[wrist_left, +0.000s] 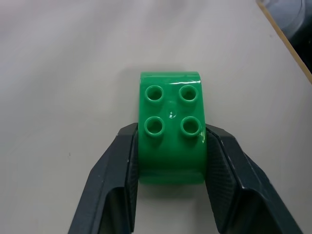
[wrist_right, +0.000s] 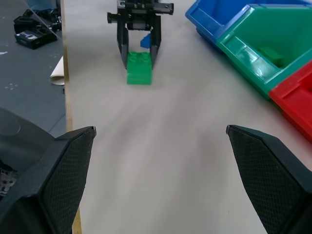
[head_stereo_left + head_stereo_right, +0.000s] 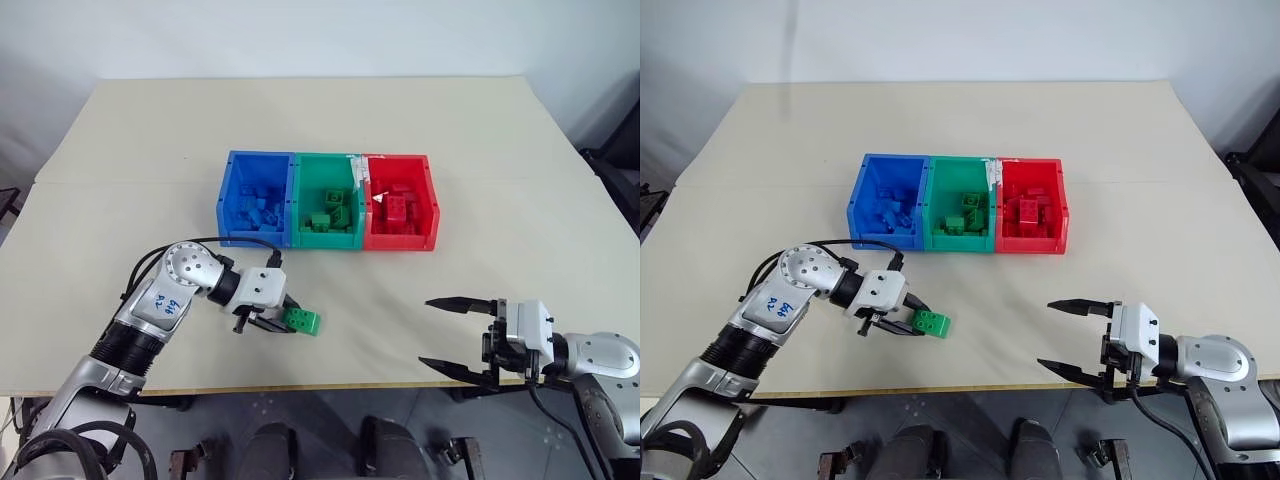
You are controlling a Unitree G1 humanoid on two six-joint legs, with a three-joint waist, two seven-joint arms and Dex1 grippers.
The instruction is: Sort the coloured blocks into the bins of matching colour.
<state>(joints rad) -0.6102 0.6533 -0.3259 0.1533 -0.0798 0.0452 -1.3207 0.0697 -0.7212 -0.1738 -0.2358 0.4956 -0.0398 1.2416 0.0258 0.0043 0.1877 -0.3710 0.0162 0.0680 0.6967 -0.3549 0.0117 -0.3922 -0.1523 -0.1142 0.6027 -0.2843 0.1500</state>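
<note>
Left arm shell (image 3: 160, 303): blue handwritten marks, not clear enough to read.
Bins and blocks: no readable text.

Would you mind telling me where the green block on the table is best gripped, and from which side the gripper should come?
Grip the green block across its two smooth long side walls, coming in low from its short end, much as the left gripper now does. It sits studs-up on the table, so the flat parallel sides probably seat the fingers better than the studded top. The right gripper is open, apart.

L gripper (image 3: 284, 319) clamps green block (image 3: 303, 322) on table (image 3: 330, 130).
</note>
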